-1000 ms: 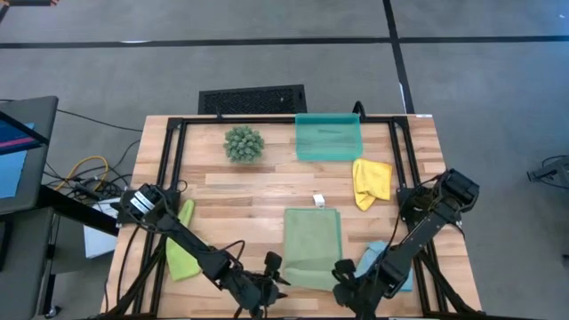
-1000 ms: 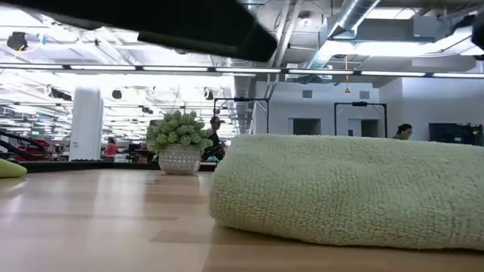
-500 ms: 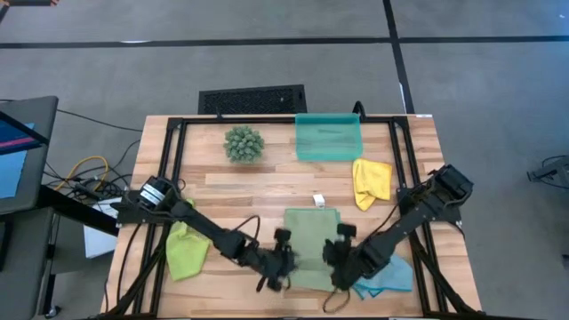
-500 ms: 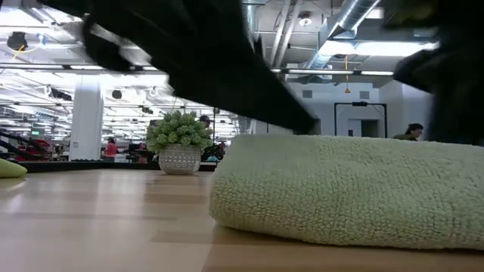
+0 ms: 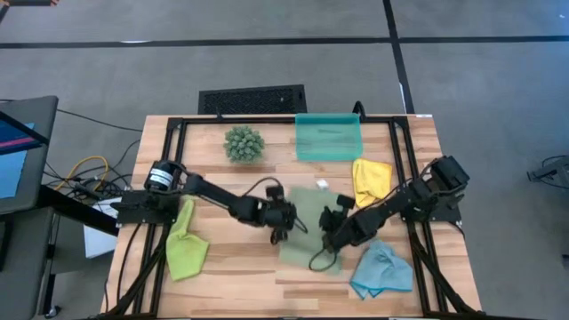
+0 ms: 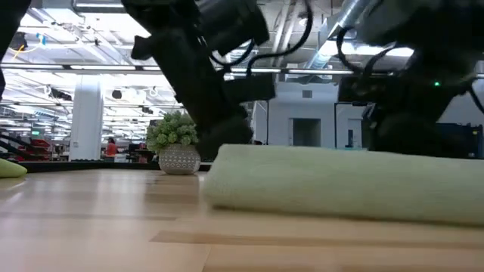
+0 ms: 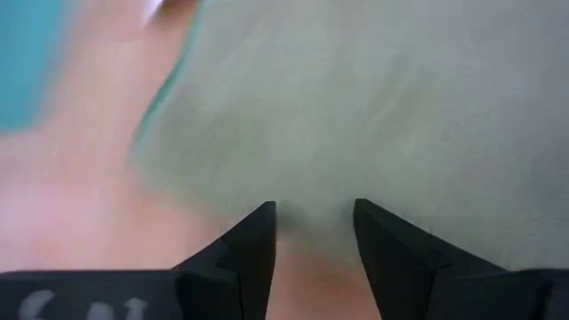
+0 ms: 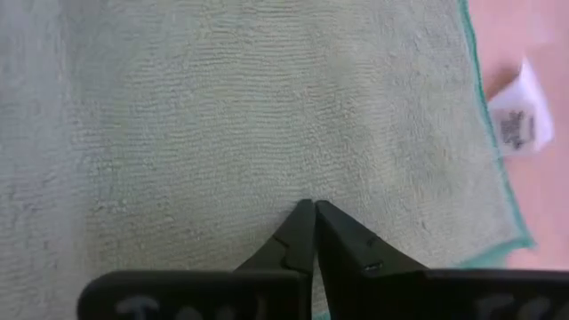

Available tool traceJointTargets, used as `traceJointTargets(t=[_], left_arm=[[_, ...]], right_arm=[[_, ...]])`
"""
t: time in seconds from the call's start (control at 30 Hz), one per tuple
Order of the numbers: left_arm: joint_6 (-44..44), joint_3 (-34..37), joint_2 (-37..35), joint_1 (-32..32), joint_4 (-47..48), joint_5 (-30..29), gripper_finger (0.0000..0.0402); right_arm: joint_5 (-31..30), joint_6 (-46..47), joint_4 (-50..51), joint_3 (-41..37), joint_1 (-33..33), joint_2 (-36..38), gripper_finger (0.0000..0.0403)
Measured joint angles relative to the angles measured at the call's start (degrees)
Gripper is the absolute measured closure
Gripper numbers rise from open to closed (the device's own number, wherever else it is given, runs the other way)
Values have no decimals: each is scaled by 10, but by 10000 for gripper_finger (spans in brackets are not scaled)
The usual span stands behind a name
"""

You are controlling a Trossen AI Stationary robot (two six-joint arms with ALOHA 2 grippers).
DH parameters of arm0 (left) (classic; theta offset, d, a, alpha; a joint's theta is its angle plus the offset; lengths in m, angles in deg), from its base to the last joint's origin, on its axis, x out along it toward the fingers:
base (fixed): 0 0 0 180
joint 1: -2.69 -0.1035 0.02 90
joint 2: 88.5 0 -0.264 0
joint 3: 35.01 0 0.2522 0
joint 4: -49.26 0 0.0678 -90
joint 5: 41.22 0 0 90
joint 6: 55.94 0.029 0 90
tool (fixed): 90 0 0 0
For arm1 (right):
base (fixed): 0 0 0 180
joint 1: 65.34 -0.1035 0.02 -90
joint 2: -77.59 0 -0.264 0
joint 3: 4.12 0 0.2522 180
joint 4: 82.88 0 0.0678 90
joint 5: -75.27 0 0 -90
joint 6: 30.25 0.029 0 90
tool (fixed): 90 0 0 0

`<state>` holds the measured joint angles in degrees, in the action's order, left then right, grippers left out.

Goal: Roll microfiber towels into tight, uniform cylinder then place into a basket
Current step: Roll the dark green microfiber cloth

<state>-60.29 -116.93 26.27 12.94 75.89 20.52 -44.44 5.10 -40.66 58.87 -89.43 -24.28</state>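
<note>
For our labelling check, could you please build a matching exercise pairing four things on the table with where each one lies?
Things:
1. yellow towel
2. lime green towel
3. light blue towel
4. sage green towel

Places:
A. mid-table, between the two grippers
B. near the table's left edge, beside the left arm
C. just right of and below the teal basket in the high view
D. near the table's front right corner

Pairs: 1-C, 2-B, 3-D, 4-A
</note>
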Motion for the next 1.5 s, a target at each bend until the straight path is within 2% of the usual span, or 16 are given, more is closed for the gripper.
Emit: traceJointTargets(t=[0.07,0.2,0.37,0.43,0.57,0.63,0.87,1.0,1.1,1.23,1.37,1.5], left_arm=[[30,0,-3,-18,-1,-23,255],[51,0,-17,-34,-4,-24,255],[66,0,-51,-12,23,5,255],[86,0,-59,1,29,51,255],[146,0,-54,22,28,215,255],[174,0,-48,31,23,265,255],[214,0,-53,68,-39,249,255],[212,-2,-53,87,-39,249,255],[192,-4,-53,100,-31,245,255],[180,-6,-53,114,-37,231,255],[176,-14,-53,127,-83,234,255],[176,-12,-50,140,-146,260,255]], right_arm=[[-27,-18,20,-5,24,6,374],[-83,-64,37,-6,63,36,381],[-88,-80,35,-5,49,100,383],[-75,-79,18,-4,30,119,380],[-23,-56,-51,-8,-14,121,369],[5,-54,-80,-17,-35,116,359],[98,-56,-228,-13,-71,59,283],[159,-91,-254,-9,-69,12,233],[201,-115,-259,8,-73,-17,210],[210,-136,-256,28,-97,-27,208],[202,-159,-258,43,-125,-18,228],[162,-164,-259,47,-150,-3,256]])
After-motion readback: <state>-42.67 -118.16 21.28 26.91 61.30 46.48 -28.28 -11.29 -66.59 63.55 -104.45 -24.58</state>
